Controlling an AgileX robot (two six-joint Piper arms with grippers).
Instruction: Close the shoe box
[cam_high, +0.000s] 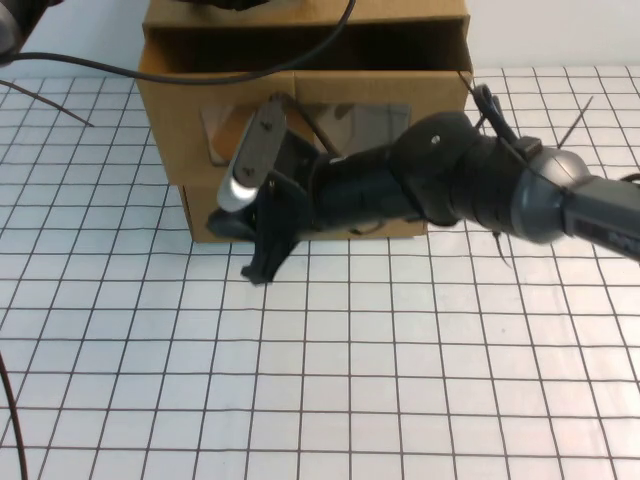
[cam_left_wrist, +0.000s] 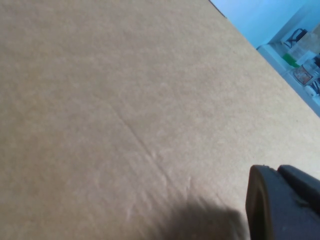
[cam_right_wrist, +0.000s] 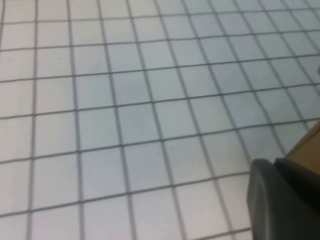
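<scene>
Cardboard-brown drawer-style shoe box (cam_high: 300, 150) sits at the tabletop's (cam_high: 300, 380) far edge, drawer poking out, right gripper (cam_high: 262, 225) against its front, looks set to shove it in, left gripper (cam_left_wrist: 280, 205) hovering over cardboard, can't tell either's jaws.

shoe box (cam_high: 300, 130) blocks rear, front table (cam_high: 350, 380) open

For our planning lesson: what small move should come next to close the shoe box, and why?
Probably push the right end effector straight into the shoe box front, away from the robot: it sits at that front, and the dark gap behind shows the drawer out. The left end effector is close to bare cardboard.
</scene>
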